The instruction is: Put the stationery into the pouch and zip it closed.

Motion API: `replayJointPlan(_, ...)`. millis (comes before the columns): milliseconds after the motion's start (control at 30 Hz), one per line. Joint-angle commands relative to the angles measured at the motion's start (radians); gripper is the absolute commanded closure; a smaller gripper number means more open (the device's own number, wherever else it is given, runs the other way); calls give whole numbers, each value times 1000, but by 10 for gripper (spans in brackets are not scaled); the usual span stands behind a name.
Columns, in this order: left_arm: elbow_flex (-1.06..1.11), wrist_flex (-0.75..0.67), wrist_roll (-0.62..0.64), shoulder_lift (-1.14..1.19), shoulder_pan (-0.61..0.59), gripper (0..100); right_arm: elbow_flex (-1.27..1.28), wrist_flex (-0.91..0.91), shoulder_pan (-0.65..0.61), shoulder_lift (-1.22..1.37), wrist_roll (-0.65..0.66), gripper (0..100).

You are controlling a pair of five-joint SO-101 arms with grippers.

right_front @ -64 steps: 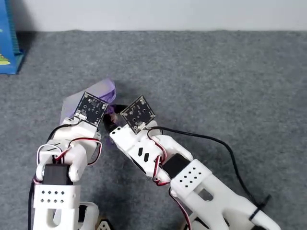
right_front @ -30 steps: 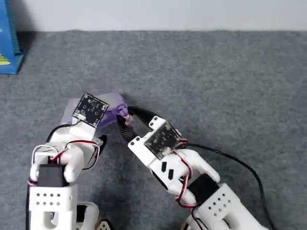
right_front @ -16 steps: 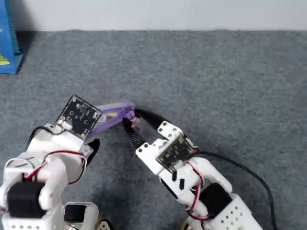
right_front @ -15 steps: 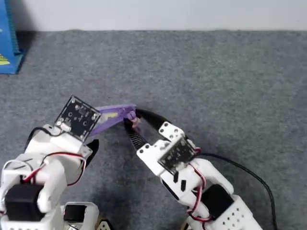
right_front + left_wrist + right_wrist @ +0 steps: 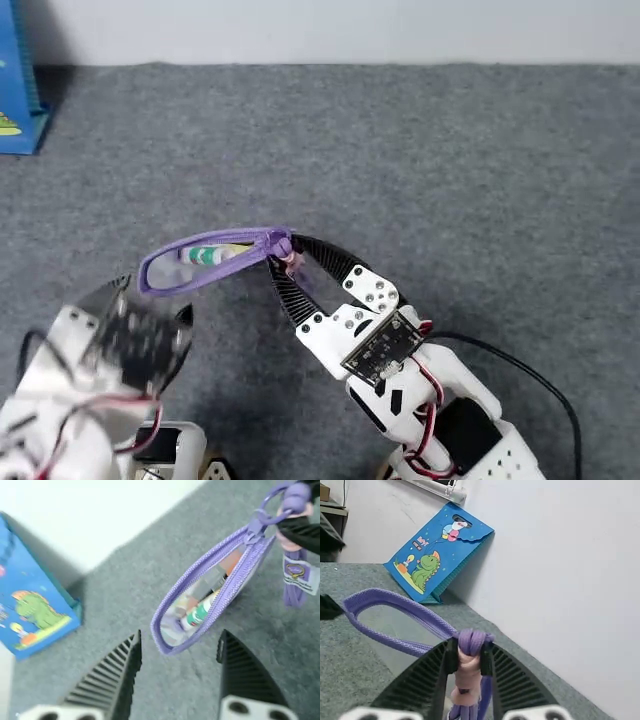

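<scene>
The clear plastic pouch with a purple zip edge (image 5: 210, 564) hangs in the air over the grey carpet (image 5: 450, 170) between the two arms, its mouth gaping; pens and a green-and-white stick of stationery (image 5: 199, 614) lie inside; the right gripper (image 5: 283, 262) pinches the purple tassel zip pull (image 5: 470, 645) at one end; the left gripper (image 5: 180, 640) hangs spread wide just off the other end, touching nothing; a blue dinosaur paper bag (image 5: 35, 615) leans by the wall.

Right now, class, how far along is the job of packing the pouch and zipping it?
Done: stationery lies inside the pouch. In hand: the right pincer is shut on the zip pull. To do: the zip gapes open and needs drawing closed; the left pincer is open, off the pouch.
</scene>
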Motion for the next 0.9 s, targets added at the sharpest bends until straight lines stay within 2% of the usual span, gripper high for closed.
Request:
replayJointPlan(0, 53, 17, -34, -25, -6, 761, -110, 2, -35, 21, 2, 991)
replayJointPlan(233, 234, -83, -32, -31, -40, 761, -124, 93, -42, 13, 3, 991)
replayJointPlan(500, 461, -397, -28, -25, -181, 762, -252, 271, -45, 15, 2, 991)
replayJointPlan(700, 550, -595, 92, -23, -173, 762, -276, 395, -42, 18, 9, 991)
replayJointPlan(867, 578, -678, 167, -23, -55, 762, -282, 487, -42, 13, 9, 991)
